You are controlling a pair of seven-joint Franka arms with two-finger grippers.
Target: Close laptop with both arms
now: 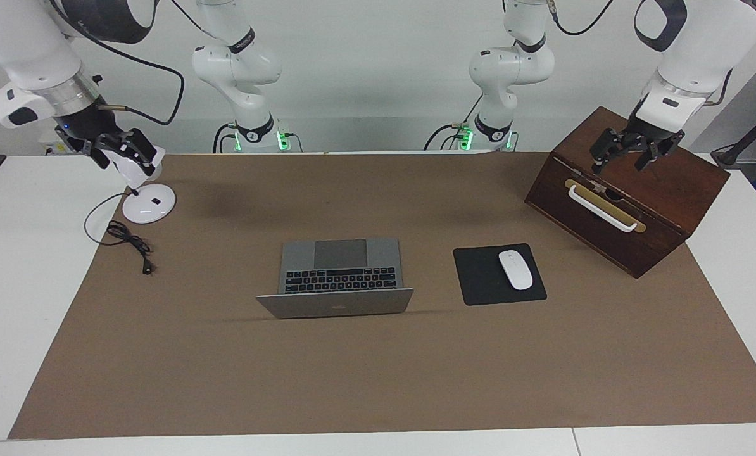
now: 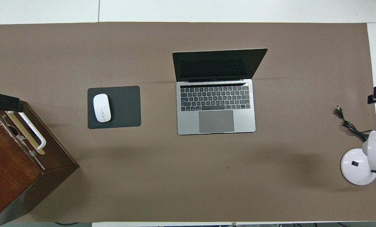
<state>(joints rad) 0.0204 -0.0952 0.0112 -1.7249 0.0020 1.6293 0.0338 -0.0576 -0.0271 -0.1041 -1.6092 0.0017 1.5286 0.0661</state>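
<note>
Laptop (image 1: pixel 337 275) open at mid-table on the brown mat (image 1: pixel 378 380), roughly centred between the two arms' ends, keyboard and trackpad toward the robots' edge, lid (image 1: pixel 335 303) standing up on the side away from them with its screen dark. That orientation probably suits the task: the lid's top edge faces away, so both grippers would need to reach over the keyboard and press the lid down toward the robots. Nothing of that begun; lid well up. Left gripper (image 1: pixel 625 155) hangs over the wooden box (image 1: pixel 631 190) at the left arm's end, near the robots' edge, fingers spread wide, holding nothing. Right gripper (image 1: pixel 128 152) hangs over the white desk lamp (image 1: pixel 148 201) at the right arm's end, near the robots' edge; its fingers are spread wide. Both well apart from the laptop, apparently parked clear at the table's ends. White mouse (image 1: pixel 515 269) on the black mouse pad (image 1: pixel 479 278) lies beside the laptop toward the left arm's end; lamp's black cable (image 1: pixel 131 244) trails toward the laptop but stops well short.
</note>
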